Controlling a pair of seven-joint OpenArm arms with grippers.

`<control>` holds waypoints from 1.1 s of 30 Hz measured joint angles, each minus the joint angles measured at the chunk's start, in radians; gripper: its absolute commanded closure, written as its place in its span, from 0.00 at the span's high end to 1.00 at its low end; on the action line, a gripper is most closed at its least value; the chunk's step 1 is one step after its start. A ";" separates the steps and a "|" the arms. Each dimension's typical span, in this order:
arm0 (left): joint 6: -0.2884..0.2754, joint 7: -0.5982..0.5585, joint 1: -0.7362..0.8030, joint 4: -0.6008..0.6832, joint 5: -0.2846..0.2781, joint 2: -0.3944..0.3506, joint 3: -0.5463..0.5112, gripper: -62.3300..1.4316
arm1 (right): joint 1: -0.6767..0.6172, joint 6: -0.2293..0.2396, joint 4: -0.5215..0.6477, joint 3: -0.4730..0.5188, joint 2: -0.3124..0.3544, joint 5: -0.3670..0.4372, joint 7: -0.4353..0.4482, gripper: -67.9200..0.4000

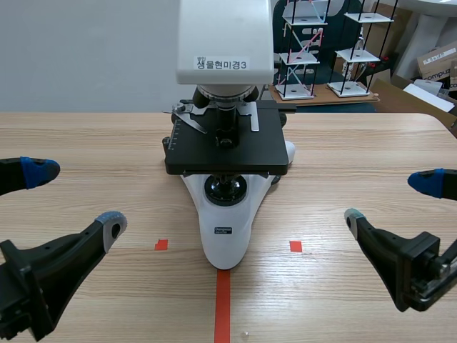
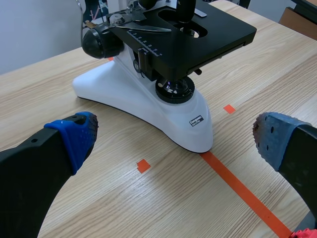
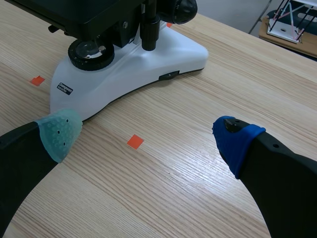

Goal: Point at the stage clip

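The scene view faces the microscope (image 1: 226,143) from the near edge of the tabletop (image 1: 357,164); both wrist views look down close, sharing its base (image 2: 133,106).

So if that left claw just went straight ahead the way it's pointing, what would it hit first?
Probably the microscope's white plastic foot, well below its black stage. Only wooden table lies between it and the open left gripper, though depth is uncertain.

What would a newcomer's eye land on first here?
The white-and-black microscope stands mid-table at the end of the orange-red tape line, its metal stage clip lying on the left part of the black stage. The left gripper and right gripper flank it low, both open, touching nothing.
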 measured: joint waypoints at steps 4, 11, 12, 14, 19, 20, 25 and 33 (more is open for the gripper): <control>0.000 0.000 0.000 0.000 0.000 0.000 0.000 1.00 | 0.000 0.000 0.000 0.000 0.000 0.000 0.000 0.85; -0.003 -0.004 -0.071 -0.083 0.000 -0.015 0.021 0.42 | 0.000 0.000 0.000 0.000 0.000 0.000 0.000 0.85; -0.006 -0.007 -0.091 -0.105 0.000 -0.026 0.037 0.36 | 0.000 0.000 0.000 0.000 0.000 0.000 0.000 0.85; -0.011 -0.006 -0.137 -0.152 0.000 -0.047 0.071 0.26 | 0.000 0.000 0.000 0.000 0.000 0.000 0.000 0.85; -0.016 -0.029 -0.285 -0.278 0.000 -0.097 0.161 0.08 | 0.000 0.000 0.000 0.000 0.000 0.000 0.000 0.85; -0.016 -0.050 -0.318 -0.306 0.000 -0.106 0.179 0.08 | 0.000 0.000 0.000 0.000 0.000 0.000 0.000 0.85; -0.041 -0.067 -0.499 -0.452 -0.058 -0.151 0.283 0.08 | 0.000 0.000 0.000 0.000 0.000 0.000 0.000 0.85; -0.045 -0.093 -0.753 -0.627 -0.060 -0.163 0.436 0.08 | 0.000 0.000 0.000 0.000 0.000 0.000 0.000 0.85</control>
